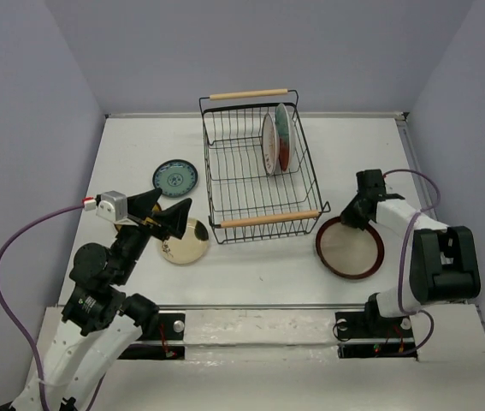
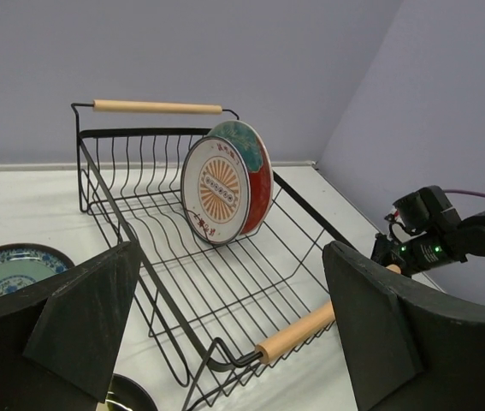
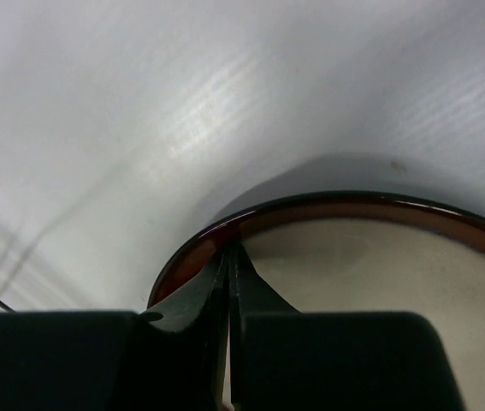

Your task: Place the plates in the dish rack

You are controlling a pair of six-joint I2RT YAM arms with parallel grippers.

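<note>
Black fingers of the right gripper [image 3: 229, 257] are pressed together to a hairline slit, empty, at the rim of the dark-red-rimmed plate [image 3: 379, 291], both fingertips inside its outer edge. In the top view that plate lies flat on the white table [image 1: 139, 145] close to its right edge, nearer the near edge than the far one, with the right gripper at the plate's far-left rim.

The left gripper [image 2: 232, 257] stands wide open with nothing between its fingers, which frame the dish rack [image 2: 139, 265] in the wrist view. From above, this gripper hangs over the left half of the table, just beside the cream plate with a dark mark [image 1: 186, 244], which lies flat toward the near edge, off the rack's near-left corner. The small teal-blue plate [image 1: 174, 178] lies flat farther back, just left of the rack.

The black wire rack sits mid-table, toward the far edge, with a light wooden handle [image 1: 269, 220] at its near end and another at its far end. Two plates stand on edge in its far-right part, touching: the white-orange sunburst plate [image 2: 221, 190] in front of the red plate with teal floral pattern [image 2: 262, 167].
</note>
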